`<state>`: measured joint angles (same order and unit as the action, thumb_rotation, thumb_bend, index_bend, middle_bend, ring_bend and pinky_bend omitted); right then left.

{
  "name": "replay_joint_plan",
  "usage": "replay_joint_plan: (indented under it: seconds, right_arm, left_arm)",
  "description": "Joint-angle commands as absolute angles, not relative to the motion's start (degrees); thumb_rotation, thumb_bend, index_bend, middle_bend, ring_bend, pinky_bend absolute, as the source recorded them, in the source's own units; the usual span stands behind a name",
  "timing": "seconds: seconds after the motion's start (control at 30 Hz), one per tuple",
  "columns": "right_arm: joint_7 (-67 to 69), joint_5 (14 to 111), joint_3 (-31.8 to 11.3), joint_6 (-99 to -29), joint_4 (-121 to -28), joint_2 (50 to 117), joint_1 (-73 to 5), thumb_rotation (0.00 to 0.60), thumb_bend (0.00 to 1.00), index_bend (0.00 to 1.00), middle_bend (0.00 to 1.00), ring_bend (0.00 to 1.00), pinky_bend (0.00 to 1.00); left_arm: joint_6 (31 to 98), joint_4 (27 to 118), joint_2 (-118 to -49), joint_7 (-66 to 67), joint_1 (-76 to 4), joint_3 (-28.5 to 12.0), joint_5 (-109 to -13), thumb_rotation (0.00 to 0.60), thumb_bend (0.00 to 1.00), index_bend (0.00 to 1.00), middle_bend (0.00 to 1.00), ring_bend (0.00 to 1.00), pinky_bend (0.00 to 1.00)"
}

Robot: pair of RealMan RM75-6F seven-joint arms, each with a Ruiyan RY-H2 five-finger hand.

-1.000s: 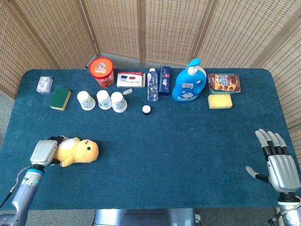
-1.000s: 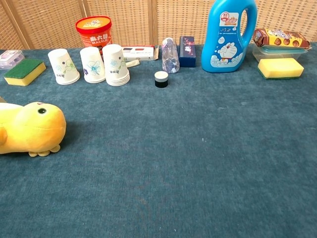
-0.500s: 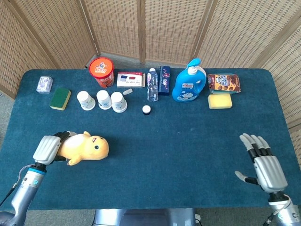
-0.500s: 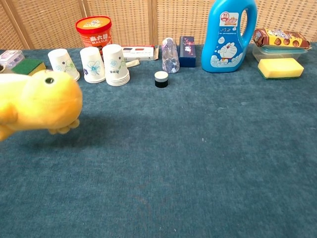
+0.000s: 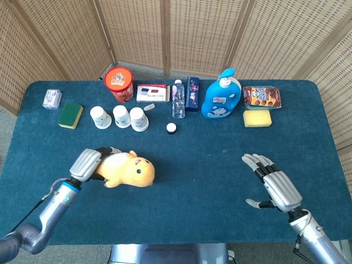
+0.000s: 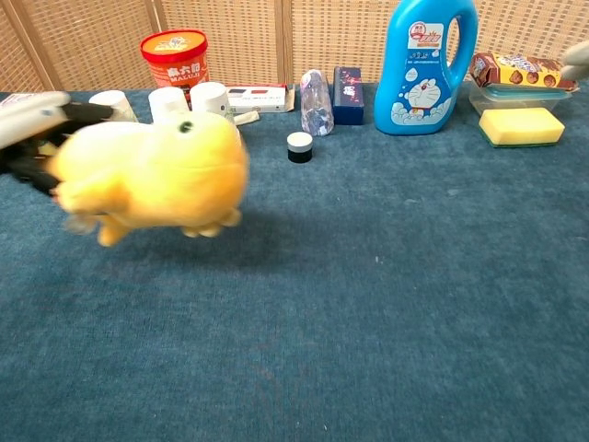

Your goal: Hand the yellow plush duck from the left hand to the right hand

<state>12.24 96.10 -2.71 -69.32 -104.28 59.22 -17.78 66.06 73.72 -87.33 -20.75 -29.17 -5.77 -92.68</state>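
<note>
The yellow plush duck (image 5: 130, 169) hangs above the blue table, gripped at its tail end by my left hand (image 5: 88, 163). In the chest view the duck (image 6: 156, 173) fills the left side, slightly blurred, with the left hand (image 6: 32, 124) at the frame's left edge. My right hand (image 5: 273, 186) is over the table's right front area, palm down and fingers spread, holding nothing. A wide stretch of table separates it from the duck. Only a fingertip of the right hand (image 6: 579, 52) shows at the chest view's right edge.
Along the back stand a red tub (image 5: 119, 83), three paper cups (image 5: 120, 117), a green sponge (image 5: 70, 115), a small bottle (image 5: 178, 99), a blue detergent bottle (image 5: 221, 97), a yellow sponge (image 5: 257, 117), a snack pack (image 5: 262, 97) and a bottle cap (image 5: 171, 128).
My left hand has lifted the duck off the table and carried it right toward the middle. My right hand has moved left and inward, its fingers still spread.
</note>
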Motion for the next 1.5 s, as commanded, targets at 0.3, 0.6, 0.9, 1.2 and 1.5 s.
replay_joint_plan:
  seconds: [0.3,0.6,0.9,1.2,1.5]
  right_arm:
    - [16.5,91.8,-5.6,-60.0,-103.0,60.3,-25.4,0.6,0.0,0.0,0.0,0.0,0.1]
    - [20.1,90.4,-6.4,-54.2,-101.5,61.7,-30.4,0.6,0.0,0.0,0.0,0.0,0.1]
    - [24.6,92.7,-5.5,-53.4,-103.3,60.8,-32.4,0.6,0.0,0.0,0.0,0.0,0.1]
    - [29.6,96.3,-4.0,-54.0,-104.5,59.8,-33.9,0.6,0.0,0.0,0.0,0.0,0.1]
    - [26.6,95.3,-4.1,-53.3,-103.5,64.3,-35.8,0.6,0.0,0.0,0.0,0.0,0.1]
  left_arm:
    - [60.0,75.3,-94.9,-15.2,-35.4,-8.9,-89.0,0.6,0.13,0.63,0.65,0.54,0.78]
    - [56.1,77.5,-100.0,-10.0,-39.6,-12.3,-83.7,0.6,0.13,0.63,0.65,0.54,0.78]
    - [53.8,78.3,-103.4,-5.0,-42.6,-14.9,-78.6,0.6,0.13,0.63,0.65,0.54,0.78]
    - [52.3,77.5,-105.3,-2.7,-45.0,-17.2,-74.5,0.6,0.13,0.63,0.65,0.54,0.78]
    - [51.4,76.9,-107.2,-1.7,-47.4,-19.0,-71.4,0.6,0.12,0.63,0.64,0.54,0.78]
